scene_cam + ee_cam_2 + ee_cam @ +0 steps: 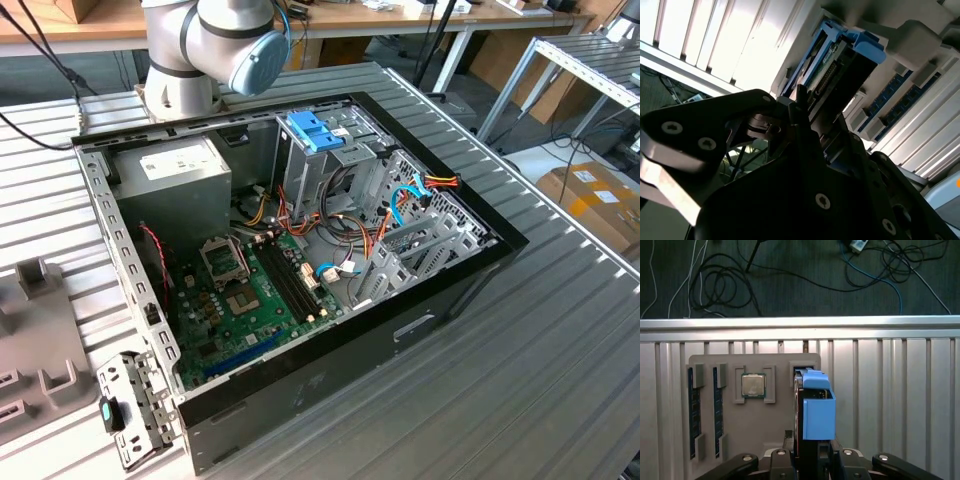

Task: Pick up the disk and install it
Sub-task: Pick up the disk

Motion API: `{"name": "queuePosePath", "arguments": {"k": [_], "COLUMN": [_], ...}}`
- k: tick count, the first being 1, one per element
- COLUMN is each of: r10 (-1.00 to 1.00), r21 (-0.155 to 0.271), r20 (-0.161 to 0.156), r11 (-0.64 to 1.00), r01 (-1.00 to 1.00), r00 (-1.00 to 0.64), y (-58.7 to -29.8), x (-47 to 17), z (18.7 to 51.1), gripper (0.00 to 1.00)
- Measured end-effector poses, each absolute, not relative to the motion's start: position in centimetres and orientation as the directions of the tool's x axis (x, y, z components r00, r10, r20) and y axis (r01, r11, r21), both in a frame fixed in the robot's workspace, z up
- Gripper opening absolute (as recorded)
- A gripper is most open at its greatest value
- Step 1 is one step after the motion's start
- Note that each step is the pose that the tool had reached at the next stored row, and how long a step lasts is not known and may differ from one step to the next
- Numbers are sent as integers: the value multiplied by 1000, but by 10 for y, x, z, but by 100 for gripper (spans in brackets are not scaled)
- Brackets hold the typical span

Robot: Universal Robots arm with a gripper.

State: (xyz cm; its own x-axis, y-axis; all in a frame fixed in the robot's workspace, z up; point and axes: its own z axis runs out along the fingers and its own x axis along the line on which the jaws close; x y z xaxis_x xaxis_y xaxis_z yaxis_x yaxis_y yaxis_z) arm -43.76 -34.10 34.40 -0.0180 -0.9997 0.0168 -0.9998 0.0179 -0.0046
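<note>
Hand [809, 456] closed on the disk [817, 417], as far as the first wrist view shows: a finger tight on each side of it, no gap.
The disk stands on edge at its slot in the grey tray [775, 432]. Can't tell if the lower end is clear of the slot.
The tray sits on the bench [540, 350], close to the bench edge with the cabled floor beyond.
In the second wrist view the disk [835, 75] runs out from between the fingers, showing a blue rail and the connector row.

Handling (judgement):
- Stiff metal body, dense for its size, no give.
- Smooth faces could slip if the grip is light.
- Shock-sensitive, so no knocks.
- Blue plastic rails look thin; the connector end is exposed.
- Best hold is on the two broad flat faces near mid-body, off the rails and connectors. The fingers seem to be there now.

Counts:
- disk: 1
- grey tray: 1
- memory sticks [693, 410] in the tray: 2
- processor chip [753, 385] in the tray: 1
- open computer case [330, 370], mid-bench: 1
- light-blue latch [313, 130] on the drive cage inside the case: 1
- arm [230, 40]: 1, at the far bench edge behind the case in the exterior view
</note>
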Motion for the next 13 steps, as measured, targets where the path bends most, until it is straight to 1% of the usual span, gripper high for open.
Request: {"name": "queuePosePath", "arguments": {"k": [13], "r10": [-1000], "r21": [-4], "r20": [17], "r11": [18], "r01": [-1000], "r00": [-18], "y": [-341], "x": [-438], "z": [386], "gripper": [35]}}
